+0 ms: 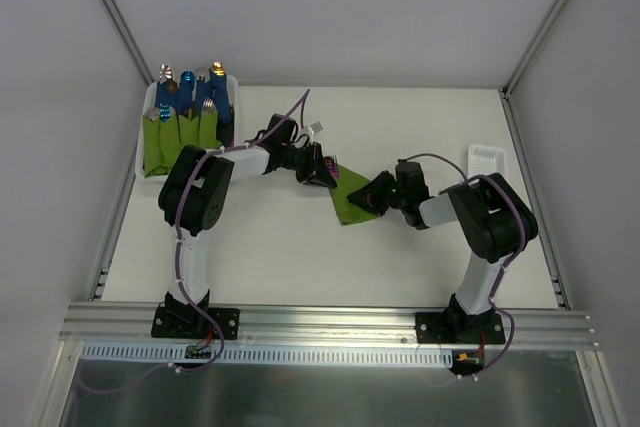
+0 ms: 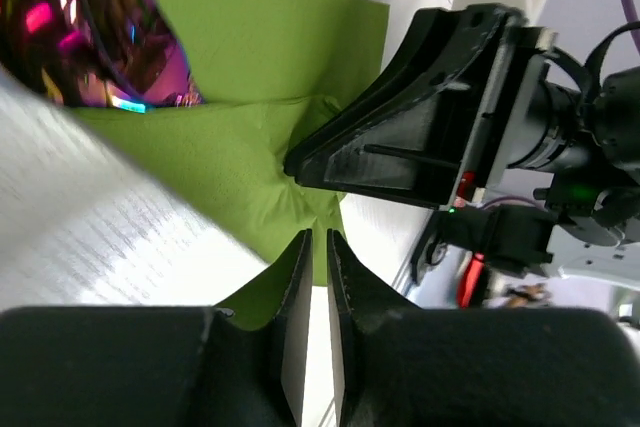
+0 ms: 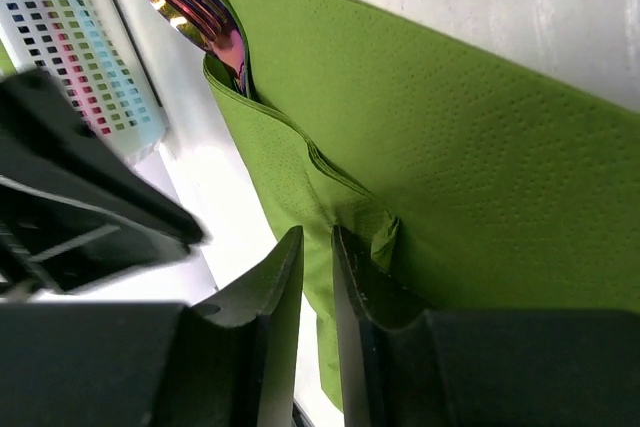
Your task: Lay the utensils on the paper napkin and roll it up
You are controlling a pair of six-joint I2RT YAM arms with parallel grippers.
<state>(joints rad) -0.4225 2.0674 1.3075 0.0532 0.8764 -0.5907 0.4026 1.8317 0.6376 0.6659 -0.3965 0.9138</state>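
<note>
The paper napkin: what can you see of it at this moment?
The paper napkin is thin, olive-green, dimpled paper lying on the table. One side is folded over the utensils, whose iridescent fork tines stick out of the fold. The right hand pinches the fold, puckering it, and the left hand hovers shut above the napkin. It is folded, not yet rolled into a tube.

Green paper napkin partly folded over iridescent utensils, fork tines protruding.

Two-tone left arm and matching right arm: white tubular links, bulky black joint housings. A thin purple cable runs along each. Flat black base plates, bolted. Matte black wedge-shaped left gripper fingers, pale inner faces.
</note>
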